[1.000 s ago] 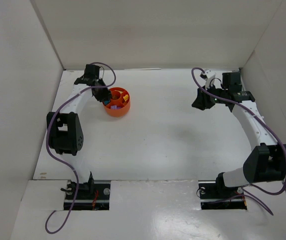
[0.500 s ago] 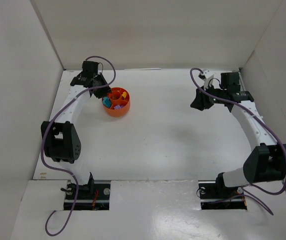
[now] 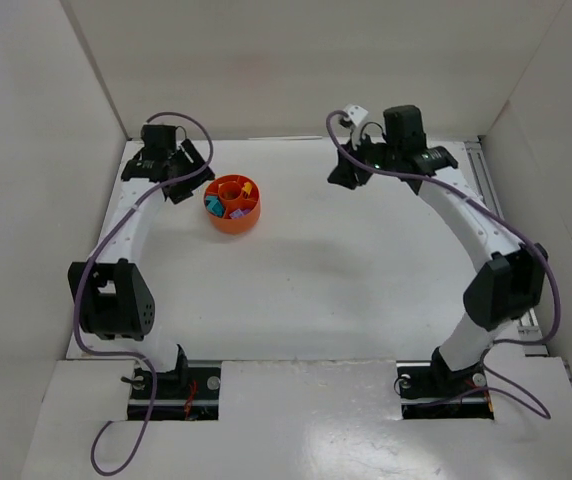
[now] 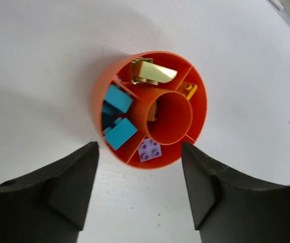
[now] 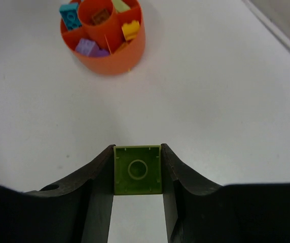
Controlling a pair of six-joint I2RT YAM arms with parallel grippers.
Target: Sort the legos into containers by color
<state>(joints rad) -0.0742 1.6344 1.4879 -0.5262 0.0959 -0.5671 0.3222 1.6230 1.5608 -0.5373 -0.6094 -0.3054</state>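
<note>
Table (image 3: 346, 270): white, walled on three sides.
Dish (image 4: 95, 101): orange-red, sections round a hub. Lies just beyond L gripper (image 4: 139, 149) fingertips, framed betw. them in wrist view. Well ahead of R gripper (image 5: 137, 154), off to left of its fingers.
L jaws parted, nothing betw. them. Not touching dish, far as I can tell.
R jaws closed on lime brick (image 5: 137, 174), underside to cam, pinched on two opposite sides, sits square.
In dish: cyan bricks (image 4: 119, 132) in one section, purple brick (image 4: 149, 150) in the next, then pale yellow brick (image 4: 152, 73) and orange-yellow brick (image 4: 188, 90). Brown brick (image 5: 100, 15) in hub.
Step in hand, my read: R carries lime to dish.
To do it well:
- Put fingers over the section across hub from purple. Its brick looks nearest in color to lime, but not certain.
- Go low before opening so brick can't bounce out.
- Keep off rim; dish prob. light, may slide.
- L best kept aside, since arms crowd there.
</note>
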